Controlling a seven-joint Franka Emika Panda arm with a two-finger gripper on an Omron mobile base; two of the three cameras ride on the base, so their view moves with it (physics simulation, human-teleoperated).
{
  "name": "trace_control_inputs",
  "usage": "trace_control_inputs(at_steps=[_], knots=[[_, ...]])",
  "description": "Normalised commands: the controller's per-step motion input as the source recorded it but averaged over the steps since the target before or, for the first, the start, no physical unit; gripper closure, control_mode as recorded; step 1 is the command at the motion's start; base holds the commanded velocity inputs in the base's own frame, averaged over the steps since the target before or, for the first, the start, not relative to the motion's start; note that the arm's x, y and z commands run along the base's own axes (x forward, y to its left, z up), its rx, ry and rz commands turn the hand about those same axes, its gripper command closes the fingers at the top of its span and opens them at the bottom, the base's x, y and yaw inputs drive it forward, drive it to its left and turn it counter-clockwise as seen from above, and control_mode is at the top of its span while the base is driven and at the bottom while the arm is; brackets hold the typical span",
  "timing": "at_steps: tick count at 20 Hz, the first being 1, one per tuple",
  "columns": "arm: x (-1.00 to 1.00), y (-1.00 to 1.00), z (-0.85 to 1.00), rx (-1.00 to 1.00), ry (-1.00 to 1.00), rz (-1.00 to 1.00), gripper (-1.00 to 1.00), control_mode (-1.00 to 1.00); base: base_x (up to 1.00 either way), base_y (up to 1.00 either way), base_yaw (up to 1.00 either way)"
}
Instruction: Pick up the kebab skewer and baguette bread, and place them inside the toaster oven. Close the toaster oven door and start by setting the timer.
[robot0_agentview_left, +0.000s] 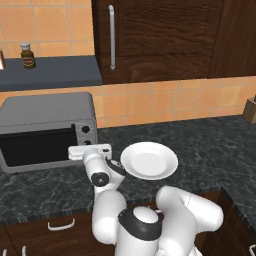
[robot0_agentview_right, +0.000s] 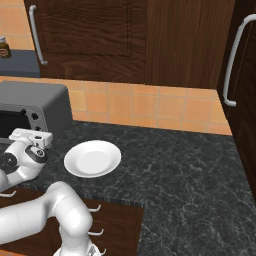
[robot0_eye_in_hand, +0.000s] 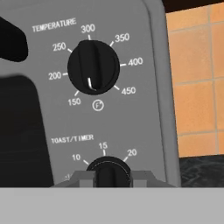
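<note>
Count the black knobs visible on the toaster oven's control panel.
2 in the hand view: temperature knob upper, toast/timer knob below it, gripped by the end effector. Others may be hidden.

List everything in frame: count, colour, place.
toaster oven: 1, grey, counter left, door shut
temperature knob: 1, black, oven's right panel, upper
timer knob: 1, black, below it, between the fingers
plate: 1, white, counter, right of oven
counter: 1, dark marbled
jar: 1, brown, grey shelf upper left
cabinet handles: several, grey, dark wood doors
arm: 1, white
gripper: 1, shut on timer knob
</note>
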Motion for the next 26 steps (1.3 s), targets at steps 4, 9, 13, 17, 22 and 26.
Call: trace_control_inputs(at_steps=[4, 9, 13, 17, 22, 26], knots=[[0.00, 0.00, 0.00, 0.14, 0.00, -0.04, 1.00, -1.00, 0.00, 0.00, 0.00], [0.00, 0.00, 0.00, 0.13, 0.00, -0.04, 1.00, -1.00, 0.00, 0.00, 0.00], [0.00, 0.00, 0.00, 0.17, 0.00, -0.05, 1.00, -1.00, 0.00, 0.00, 0.00], [0.00, 0.00, 0.00, 0.19, 0.00, -0.06, 1.00, -1.00, 0.00, 0.00, 0.00], [0.00, 0.00, 0.00, 0.19, 0.00, -0.07, 1.00, -1.00, 0.00, 0.00, 0.00], [0.00, 0.00, 0.00, 0.21, 0.00, -0.08, 1.00, -1.00, 0.00, 0.00, 0.00]])
